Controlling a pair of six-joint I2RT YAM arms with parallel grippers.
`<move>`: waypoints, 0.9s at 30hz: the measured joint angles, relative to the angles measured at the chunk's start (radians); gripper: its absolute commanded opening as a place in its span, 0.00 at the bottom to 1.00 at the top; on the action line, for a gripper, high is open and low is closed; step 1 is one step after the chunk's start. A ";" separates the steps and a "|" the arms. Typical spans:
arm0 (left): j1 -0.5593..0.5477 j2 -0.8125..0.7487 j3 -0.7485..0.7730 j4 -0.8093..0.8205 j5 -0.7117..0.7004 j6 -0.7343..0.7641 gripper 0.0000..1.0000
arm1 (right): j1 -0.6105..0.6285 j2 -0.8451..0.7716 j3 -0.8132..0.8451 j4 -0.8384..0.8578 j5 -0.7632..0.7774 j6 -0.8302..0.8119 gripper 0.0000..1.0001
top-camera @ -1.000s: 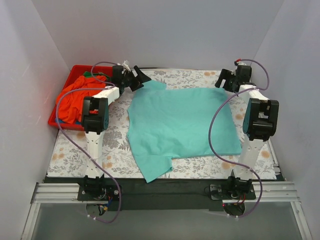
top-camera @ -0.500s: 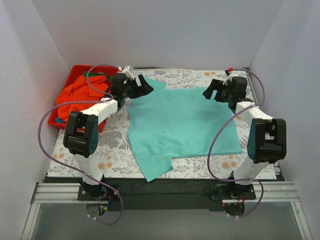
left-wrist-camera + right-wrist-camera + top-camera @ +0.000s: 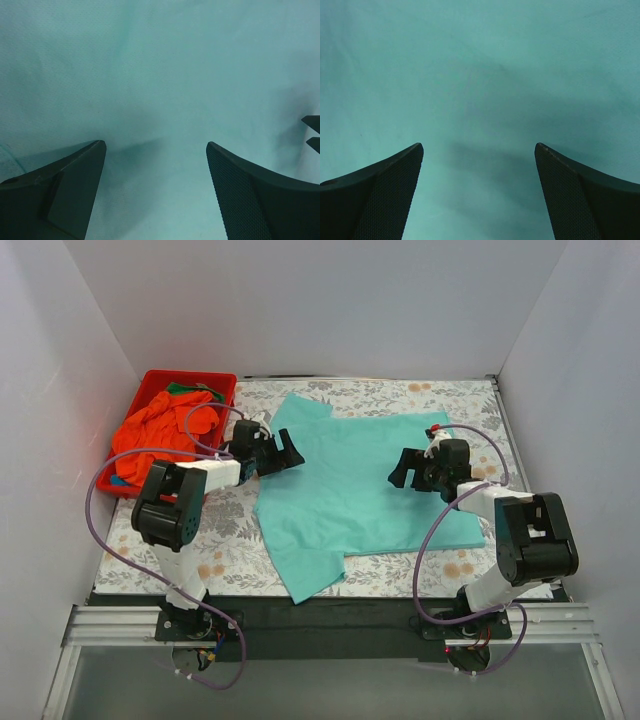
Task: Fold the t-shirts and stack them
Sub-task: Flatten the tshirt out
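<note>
A teal t-shirt (image 3: 350, 485) lies spread flat across the floral table, one sleeve pointing to the front left. An orange-red t-shirt (image 3: 155, 430) is heaped in the red bin, with a bit of green cloth (image 3: 185, 389) behind it. My left gripper (image 3: 287, 455) hovers open over the teal shirt's left edge, and its wrist view shows only teal cloth (image 3: 160, 75) between the wide fingers (image 3: 75, 185). My right gripper (image 3: 403, 469) stands open over the shirt's right half, with bare teal cloth (image 3: 480, 75) between its fingers (image 3: 580, 190).
The red bin (image 3: 125, 485) sits at the table's back left corner. White walls close in the table on three sides. A floral tablecloth (image 3: 230, 550) shows around the shirt, widest at the front left.
Both grippers have come from the far corners of the shirt toward me, the right one also inward, dropping low over the teal cloth. They stay open and hold nothing.
</note>
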 measured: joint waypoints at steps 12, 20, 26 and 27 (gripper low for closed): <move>0.035 0.075 0.045 0.097 0.003 -0.014 0.81 | 0.005 0.106 0.015 0.143 0.002 0.004 0.98; 0.110 0.182 0.183 0.092 0.060 -0.024 0.81 | 0.005 0.193 0.094 0.176 -0.034 0.024 0.96; 0.157 0.286 0.339 0.057 0.111 -0.026 0.81 | 0.014 0.256 0.167 0.175 -0.070 0.039 0.95; 0.159 0.304 0.369 0.044 0.113 -0.024 0.81 | 0.016 0.267 0.181 0.175 -0.076 0.043 0.95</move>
